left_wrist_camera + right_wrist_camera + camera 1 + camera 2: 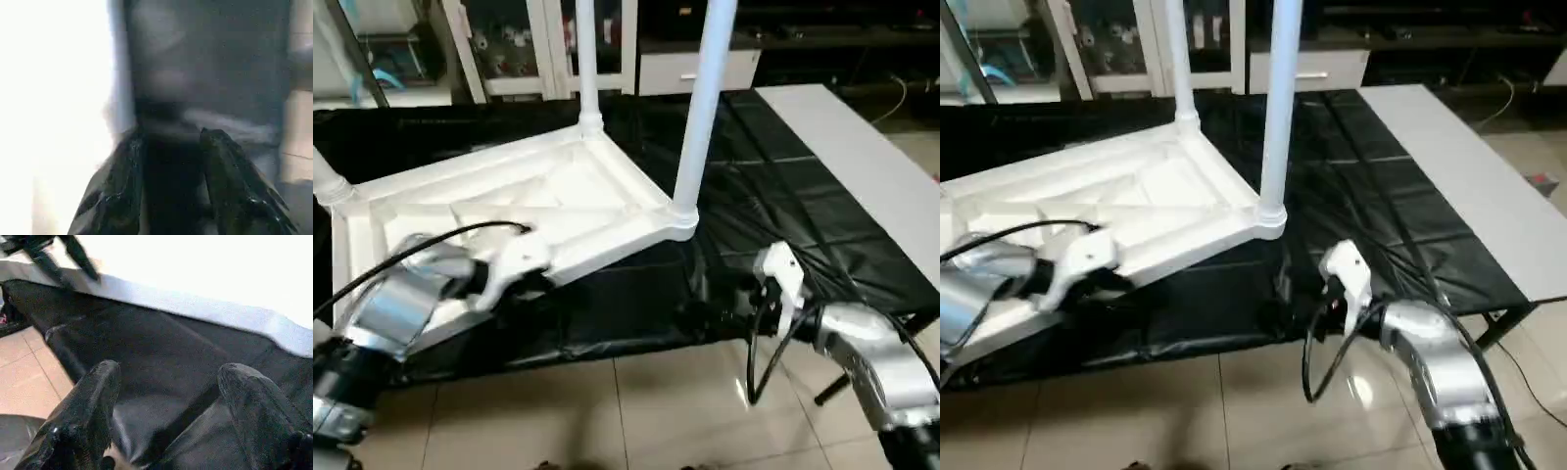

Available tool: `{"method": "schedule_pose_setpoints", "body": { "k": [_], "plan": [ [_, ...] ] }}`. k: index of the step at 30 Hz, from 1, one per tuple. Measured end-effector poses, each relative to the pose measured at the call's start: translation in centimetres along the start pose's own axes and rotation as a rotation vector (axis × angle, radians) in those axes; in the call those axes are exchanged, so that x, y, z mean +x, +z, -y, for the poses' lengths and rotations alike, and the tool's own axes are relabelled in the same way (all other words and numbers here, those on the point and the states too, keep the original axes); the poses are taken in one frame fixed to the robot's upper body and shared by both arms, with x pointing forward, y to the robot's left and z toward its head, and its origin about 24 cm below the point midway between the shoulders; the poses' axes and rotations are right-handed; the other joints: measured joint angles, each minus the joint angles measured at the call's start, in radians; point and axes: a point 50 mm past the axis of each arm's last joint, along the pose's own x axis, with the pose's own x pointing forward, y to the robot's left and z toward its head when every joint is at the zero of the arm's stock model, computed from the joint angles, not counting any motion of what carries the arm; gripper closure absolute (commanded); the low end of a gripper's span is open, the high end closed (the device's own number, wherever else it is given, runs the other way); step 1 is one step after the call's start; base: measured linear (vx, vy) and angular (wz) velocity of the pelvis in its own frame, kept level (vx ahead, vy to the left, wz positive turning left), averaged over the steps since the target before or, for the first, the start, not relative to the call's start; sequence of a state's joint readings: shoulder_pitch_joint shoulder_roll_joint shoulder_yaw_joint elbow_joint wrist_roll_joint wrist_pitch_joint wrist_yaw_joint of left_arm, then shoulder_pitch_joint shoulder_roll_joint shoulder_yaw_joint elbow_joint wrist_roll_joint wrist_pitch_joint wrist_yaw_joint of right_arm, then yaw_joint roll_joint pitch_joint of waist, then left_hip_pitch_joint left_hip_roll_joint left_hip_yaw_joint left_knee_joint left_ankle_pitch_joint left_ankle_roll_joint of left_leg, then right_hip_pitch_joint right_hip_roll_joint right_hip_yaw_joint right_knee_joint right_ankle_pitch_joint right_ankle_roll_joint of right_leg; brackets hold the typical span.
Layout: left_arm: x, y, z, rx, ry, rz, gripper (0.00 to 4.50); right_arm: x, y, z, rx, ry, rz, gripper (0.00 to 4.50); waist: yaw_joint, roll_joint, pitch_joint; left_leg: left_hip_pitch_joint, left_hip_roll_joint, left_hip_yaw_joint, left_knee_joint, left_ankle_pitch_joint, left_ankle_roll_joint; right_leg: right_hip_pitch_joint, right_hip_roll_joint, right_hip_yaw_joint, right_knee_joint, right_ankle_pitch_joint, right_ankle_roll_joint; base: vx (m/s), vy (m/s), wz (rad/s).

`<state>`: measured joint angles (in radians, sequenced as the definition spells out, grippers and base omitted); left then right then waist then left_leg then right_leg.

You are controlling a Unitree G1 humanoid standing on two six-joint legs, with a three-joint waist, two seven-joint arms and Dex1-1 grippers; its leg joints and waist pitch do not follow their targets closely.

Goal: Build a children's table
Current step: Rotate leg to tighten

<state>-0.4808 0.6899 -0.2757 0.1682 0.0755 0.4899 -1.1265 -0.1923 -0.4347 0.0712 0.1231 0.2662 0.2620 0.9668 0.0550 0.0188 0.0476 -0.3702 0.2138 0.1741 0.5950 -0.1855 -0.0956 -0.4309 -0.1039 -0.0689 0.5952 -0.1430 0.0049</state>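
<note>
— So, starting at the left: where is the left gripper (171, 142)?

— Right by the near edge of the table top (509, 211). In the left wrist view its two black fingers (117, 186) stand apart with only dark cloth between them, nothing pinched.

— And the table itself?

— Upside down on the black-draped work table (783, 176), ribbed underside facing up. One leg (335, 186) pokes up at the far left corner, another leg (586, 59) rises from the far corner socket, and a third leg (705, 98) stands upright in the near right socket.

— Moving right, then?

— The right gripper (168, 382) sits low at the front edge of the black cloth, to the right of the near right corner of the top. Its fingers (93, 396) are spread wide, empty, with the white edge of the top beyond them. A white board (862, 166) lies along the right side of the work table, and tiled floor (636, 411) shows below.
</note>
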Motion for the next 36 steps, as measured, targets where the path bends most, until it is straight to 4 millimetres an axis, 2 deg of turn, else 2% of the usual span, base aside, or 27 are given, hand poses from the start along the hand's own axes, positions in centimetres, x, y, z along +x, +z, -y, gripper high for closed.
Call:
{"method": "schedule_pose_setpoints", "body": {
  "k": [5,8,12,18,20,22,23,24,25,26,27,28,29,30,31,36],
  "plan": [
    [0.4,0.0,0.0,-0.038,0.047,-0.016,2.55,0.2,0.0,-0.2,-0.001,0.008,-0.002,1.02,-0.007,-0.001,0.0,0.001,-0.006,-0.003,0.0,0.0,0.0,0.0,0.0,0.003,-0.002,0.0,0.0,0.0,0.0,0.0],
    [1.3,0.2,-0.2,-0.054,0.099,-0.015,2.55,0.3,0.0,-0.2,-0.003,0.007,-0.003,1.02,-0.008,-0.002,0.0,0.001,-0.006,-0.004,0.0,0.0,0.0,0.001,0.0,0.002,-0.003,0.0,0.001,0.0,0.0,0.0],
    [2.7,0.9,-0.1,-0.055,0.172,-0.011,2.55,0.3,0.1,-0.1,-0.005,-0.004,-0.004,1.02,-0.017,-0.001,0.002,0.001,-0.005,-0.013,-0.002,0.0,0.0,0.011,0.007,-0.006,-0.024,-0.001,0.001,0.0,0.0,0.0],
    [2.6,2.7,-1.1,-0.015,0.308,0.039,2.55,0.3,0.1,0.0,-0.007,-0.018,-0.004,1.02,-0.045,0.006,0.007,0.003,-0.002,-0.048,-0.004,0.0,0.001,0.036,0.006,-0.051,-0.073,-0.001,0.001,0.0,0.0,0.0],
    [2.5,3.4,-1.6,-0.003,0.36,0.074,2.55,0.3,0.2,0.1,-0.009,-0.026,-0.002,1.02,-0.059,0.008,0.013,0.007,-0.001,-0.052,-0.004,0.0,0.001,0.042,0.002,-0.059,-0.078,-0.001,0.001,0.0,0.0,0.0],
    [2.8,4.2,-1.8,0.005,0.398,0.114,2.55,0.4,0.2,0.1,-0.009,-0.03,0.0,1.02,-0.075,0.015,0.022,0.015,0.0,-0.055,-0.009,0.0,0.001,0.057,-0.008,-0.086,-0.089,-0.001,0.001,0.0,0.0,0.0],
    [2.8,4.6,-2.0,-0.002,0.415,0.131,2.55,0.4,0.2,0.1,-0.008,-0.03,0.0,1.02,-0.074,0.017,0.028,0.013,0.003,-0.054,-0.016,0.0,0.001,0.063,-0.008,-0.091,-0.082,-0.002,0.0,-0.067,-0.025,0.07],
    [2.8,5.1,-2.2,-0.005,0.434,0.149,2.55,0.4,0.1,0.0,-0.003,-0.03,0.002,1.02,-0.068,0.014,0.033,0.017,0.005,-0.046,-0.018,0.0,0.0,0.058,-0.008,-0.074,-0.021,-0.04,-0.017,-0.067,-0.025,0.07],
    [2.7,5.5,-2.3,0.001,0.44,0.163,2.55,0.5,0.1,0.1,-0.001,-0.03,0.001,1.02,-0.056,-0.008,0.03,0.026,0.004,-0.022,-0.018,0.0,0.0,0.059,-0.009,-0.04,0.026,-0.053,-0.021,-0.031,-0.095,0.11],
    [2.5,5.6,-2.4,0.0,0.445,0.169,2.55,0.5,0.3,0.2,-0.008,-0.03,0.006,1.02,-0.046,-0.02,0.03,0.036,-0.007,-0.018,-0.014,-0.001,-0.001,0.05,-0.01,-0.018,0.04,-0.048,0.005,0.031,-0.12,0.08],
    [2.7,5.4,-2.2,-0.012,0.432,0.166,2.55,0.5,0.5,0.3,-0.013,-0.032,0.008,1.02,-0.028,-0.02,0.031,0.033,-0.011,-0.018,0.001,-0.017,0.002,0.035,-0.01,-0.021,0.042,-0.048,0.006,0.031,-0.12,0.08],
    [2.7,5.1,-2.2,-0.023,0.42,0.161,2.55,0.6,0.8,0.4,-0.021,-0.032,0.012,1.02,-0.01,-0.015,0.029,0.028,-0.012,-0.025,0.011,-0.026,0.01,0.027,-0.01,-0.029,0.042,-0.048,0.006,0.063,-0.077,-0.24],
    [2.6,5.1,-2.1,-0.036,0.399,0.163,2.55,0.7,0.9,0.4,-0.026,-0.032,0.017,1.02,0.002,-0.004,0.023,0.014,-0.014,-0.039,0.002,-0.019,0.0,0.021,-0.006,-0.034,0.042,-0.047,0.005,0.086,-0.053,-0.28],
    [2.7,5.1,-1.9,-0.046,0.373,0.171,2.55,0.6,0.8,0.4,-0.022,-0.033,0.013,1.02,0.008,-0.006,0.02,0.004,-0.01,-0.041,-0.004,-0.006,-0.014,0.012,0.001,-0.035,0.041,-0.042,-0.004,0.086,-0.053,-0.28],
    [2.7,5.2,-1.7,-0.06,0.344,0.184,2.55,0.6,0.8,0.4,-0.023,-0.033,0.012,1.02,0.009,-0.006,0.02,0.0,-0.003,-0.039,-0.004,0.012,-0.018,0.008,0.012,-0.03,0.038,-0.027,-0.013,0.033,-0.062,0.03],
    [3.4,5.1,-0.4,-0.128,0.239,0.231,2.55,0.6,0.9,0.4,-0.026,-0.028,0.013,1.02,0.009,-0.006,0.02,-0.008,0.001,-0.032,-0.004,0.016,-0.022,0.007,0.014,-0.027,0.029,-0.021,-0.014,0.0,0.0,0.0]
  ]
}}
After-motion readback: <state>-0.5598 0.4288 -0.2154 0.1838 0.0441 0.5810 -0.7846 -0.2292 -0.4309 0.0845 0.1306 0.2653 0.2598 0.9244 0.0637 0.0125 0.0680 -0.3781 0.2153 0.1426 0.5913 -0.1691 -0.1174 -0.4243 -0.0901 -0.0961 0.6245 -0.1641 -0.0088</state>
